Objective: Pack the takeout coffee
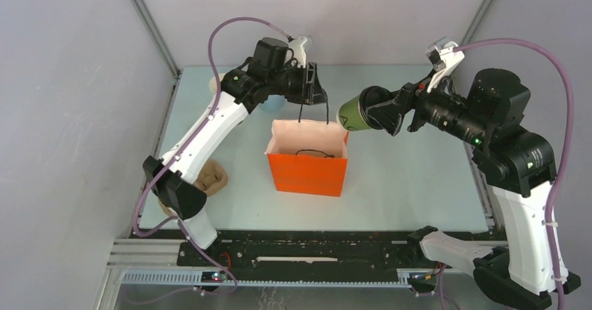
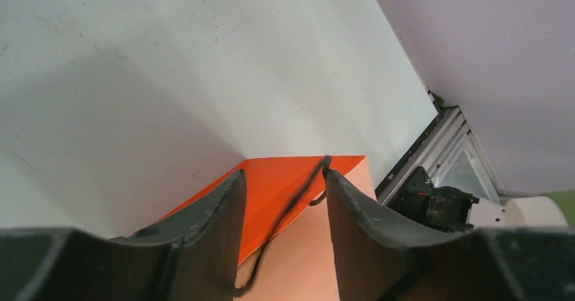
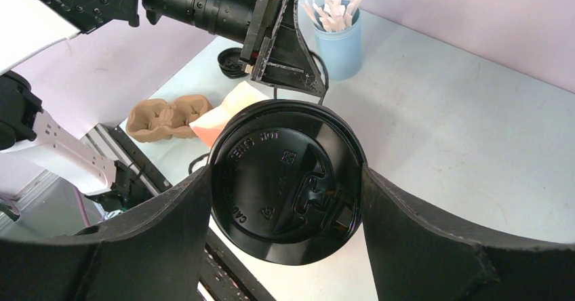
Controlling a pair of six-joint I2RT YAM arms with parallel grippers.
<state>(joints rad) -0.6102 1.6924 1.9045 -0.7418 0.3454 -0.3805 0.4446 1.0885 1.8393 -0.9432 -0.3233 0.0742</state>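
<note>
The takeout coffee [image 1: 354, 112], a green cup lying on its side in the air, has its black lid [image 3: 285, 179] facing my right wrist camera. My right gripper [image 1: 380, 111] is shut on it at the lid end, one finger on each side [image 3: 285, 203]. The cup's base points at the top right corner of the open orange paper bag [image 1: 307, 174], which stands mid-table. My left gripper [image 1: 314, 90] hovers over the bag's far edge, jaws apart [image 2: 285, 186]. The bag's black cord handle [image 2: 298, 199] runs between them and hooks over one fingertip [image 2: 330, 172].
A light blue cup of white sticks [image 3: 337, 40] stands behind the bag, mostly hidden by the left arm in the top view. A loose black lid [image 3: 230, 62] lies near it. A brown moulded piece [image 1: 211, 177] sits left of the bag. Grey walls close the table's sides.
</note>
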